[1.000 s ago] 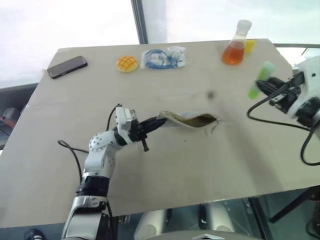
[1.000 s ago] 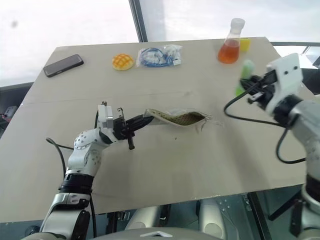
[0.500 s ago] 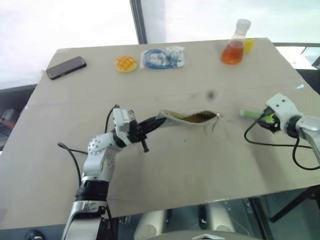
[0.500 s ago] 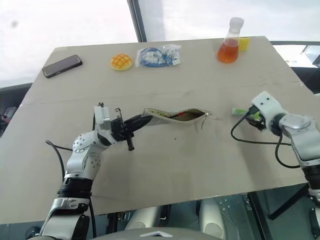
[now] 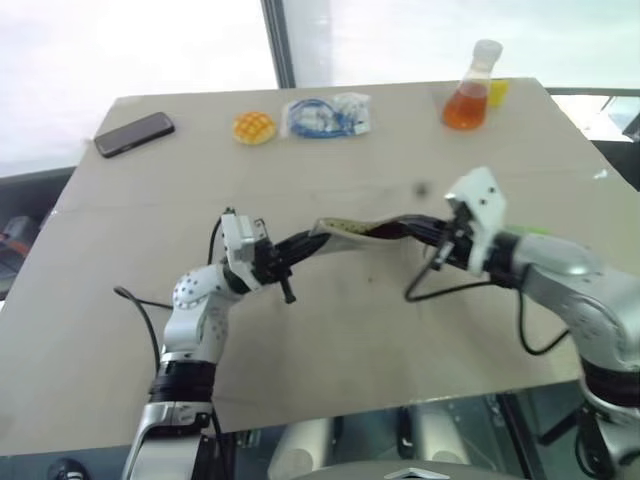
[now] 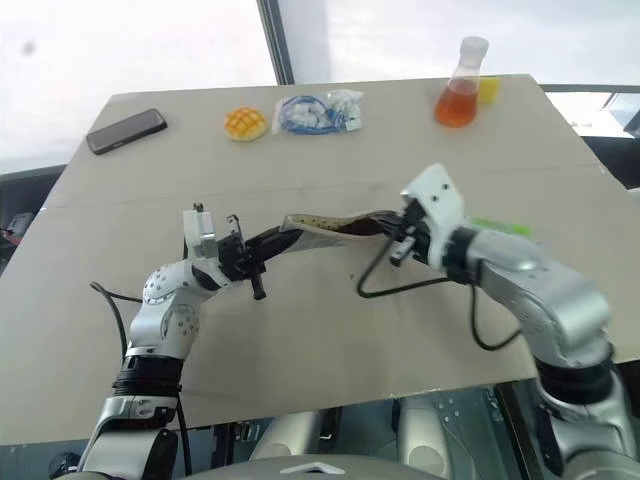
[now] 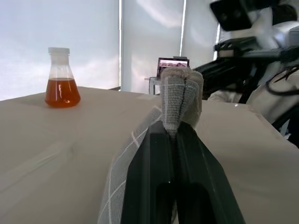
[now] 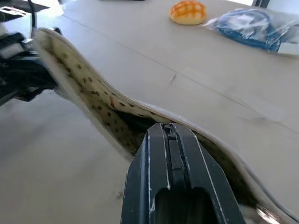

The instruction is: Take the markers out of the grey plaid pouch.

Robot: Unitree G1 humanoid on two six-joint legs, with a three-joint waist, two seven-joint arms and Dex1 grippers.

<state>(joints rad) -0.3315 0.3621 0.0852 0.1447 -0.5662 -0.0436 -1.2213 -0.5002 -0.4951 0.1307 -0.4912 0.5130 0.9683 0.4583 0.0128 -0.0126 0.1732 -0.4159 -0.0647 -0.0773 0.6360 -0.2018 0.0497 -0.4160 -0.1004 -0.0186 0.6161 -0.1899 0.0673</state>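
Note:
The grey plaid pouch [image 5: 345, 230] hangs lifted above the table's middle, its mouth open and its spotted yellowish lining [image 8: 93, 88] showing. My left gripper [image 5: 310, 242] is shut on the pouch's left end, and the plaid cloth [image 7: 180, 91] bunches above its fingers. My right gripper [image 5: 415, 228] is shut, its tips [image 8: 169, 127] pointing into the right part of the pouch mouth. Whether it holds anything there is hidden. A lime green marker [image 6: 490, 226] lies on the table behind my right forearm. Something dark and reddish [image 5: 383, 232] shows inside the mouth.
Along the table's far edge lie a black phone [image 5: 134, 133], a yellow bun-like toy [image 5: 254, 127] and a blue cable bundle in clear plastic [image 5: 325, 115]. A flask of orange liquid [image 5: 467, 100] stands there too, with a small yellow thing [image 5: 497, 90] behind it.
My right gripper brought the green marker down, left it on the table at the right, swung left to the pouch mouth and shut. The left gripper kept its hold.

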